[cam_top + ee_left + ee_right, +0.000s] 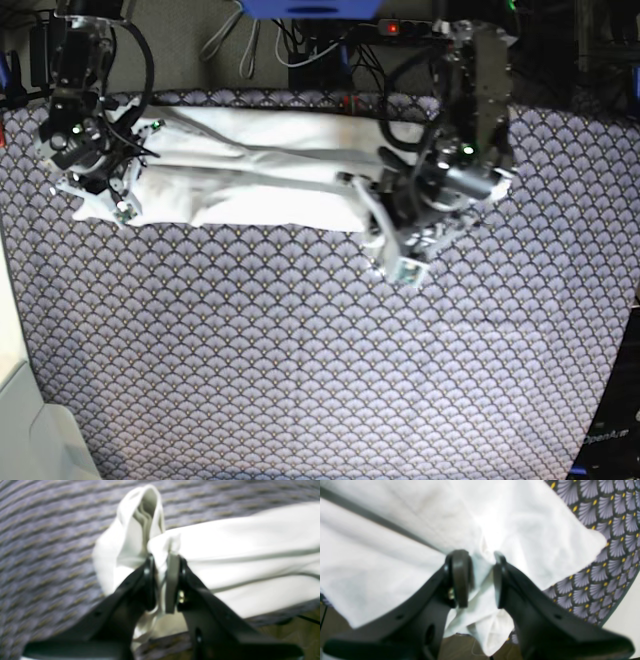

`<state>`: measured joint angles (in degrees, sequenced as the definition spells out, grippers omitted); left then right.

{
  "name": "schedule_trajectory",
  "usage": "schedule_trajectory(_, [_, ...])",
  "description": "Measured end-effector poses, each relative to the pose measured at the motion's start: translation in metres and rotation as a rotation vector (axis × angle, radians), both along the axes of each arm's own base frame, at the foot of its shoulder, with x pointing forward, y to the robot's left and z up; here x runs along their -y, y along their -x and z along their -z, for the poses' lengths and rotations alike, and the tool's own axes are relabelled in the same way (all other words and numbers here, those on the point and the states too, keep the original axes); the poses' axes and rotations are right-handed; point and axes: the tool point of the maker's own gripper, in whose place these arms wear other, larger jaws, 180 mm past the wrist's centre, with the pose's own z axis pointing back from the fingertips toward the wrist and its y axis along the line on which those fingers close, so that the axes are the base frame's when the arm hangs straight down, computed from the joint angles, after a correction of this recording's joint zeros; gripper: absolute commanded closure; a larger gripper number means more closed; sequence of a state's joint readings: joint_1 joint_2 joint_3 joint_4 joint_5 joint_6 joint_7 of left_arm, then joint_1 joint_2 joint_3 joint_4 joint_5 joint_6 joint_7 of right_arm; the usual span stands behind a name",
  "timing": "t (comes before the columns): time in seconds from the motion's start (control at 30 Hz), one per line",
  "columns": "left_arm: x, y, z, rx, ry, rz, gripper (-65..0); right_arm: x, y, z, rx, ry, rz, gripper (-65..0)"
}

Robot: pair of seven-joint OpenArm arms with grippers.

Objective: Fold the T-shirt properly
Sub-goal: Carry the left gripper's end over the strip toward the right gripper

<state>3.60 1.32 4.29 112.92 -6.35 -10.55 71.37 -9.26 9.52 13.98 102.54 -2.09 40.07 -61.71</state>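
White T-shirt [262, 170], plain soft cloth, folded into a long band, lying across the table's far edge

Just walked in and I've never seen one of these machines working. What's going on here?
Two robot arms are folding a white T-shirt on a table covered with a patterned cloth. The shirt lies as a long band along the far side. The left gripper has its fingers pinched on one end, and the right gripper is partly open over bunched fabric at the other.

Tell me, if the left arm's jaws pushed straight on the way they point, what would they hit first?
Probably just more of the T-shirt: the left gripper is already shut on a bunched fold, and the patterned tablecloth lies beyond. Depth is unclear.
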Motion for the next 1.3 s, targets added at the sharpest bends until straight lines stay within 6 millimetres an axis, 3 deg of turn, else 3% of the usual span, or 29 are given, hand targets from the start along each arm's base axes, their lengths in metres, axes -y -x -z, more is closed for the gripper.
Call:
schedule_trajectory(0.13, [0.046, 0.008, -0.002, -0.007, 0.029, 0.067, -0.3, 0.0, 0.0, 0.0, -0.001, 0.0, 0.0, -17.8])
schedule_trajectory(0.27, [0.079, 0.017, 0.0, -0.017, 0.028, 0.144, -0.3, 0.0, 0.0, 0.0, 0.001, 0.0, 0.0, -17.8])
schedule_trajectory(0.37, [0.095, 0.028, 0.02, -0.068, 0.008, 0.203, -0.3, 0.0, 0.0, 0.0, 0.0, 0.001, 0.0, -17.8])
schedule_trajectory(0.47, [0.099, 0.036, 0.039, -0.125, -0.014, 0.226, -0.3, 0.0, 0.0, 0.0, 0.0, 0.0, 0.0, -17.8])
schedule_trajectory(0.57, [0.099, 0.036, 0.045, -0.138, -0.016, 0.228, -0.4, 0.001, 0.0, 0.0, 0.0, 0.003, -0.001, -17.9])
schedule_trajectory(0.93, [0.102, 0.033, 0.044, -0.115, -0.003, 0.226, -0.4, 0.002, -0.002, -0.002, 0.005, 0.006, -0.001, -18.1])
schedule_trajectory(1.3, [0.128, 0.039, 0.034, -0.058, 0.021, 0.301, -0.6, -0.006, -0.007, -0.001, 0.0, 0.019, -0.051, -18.1])
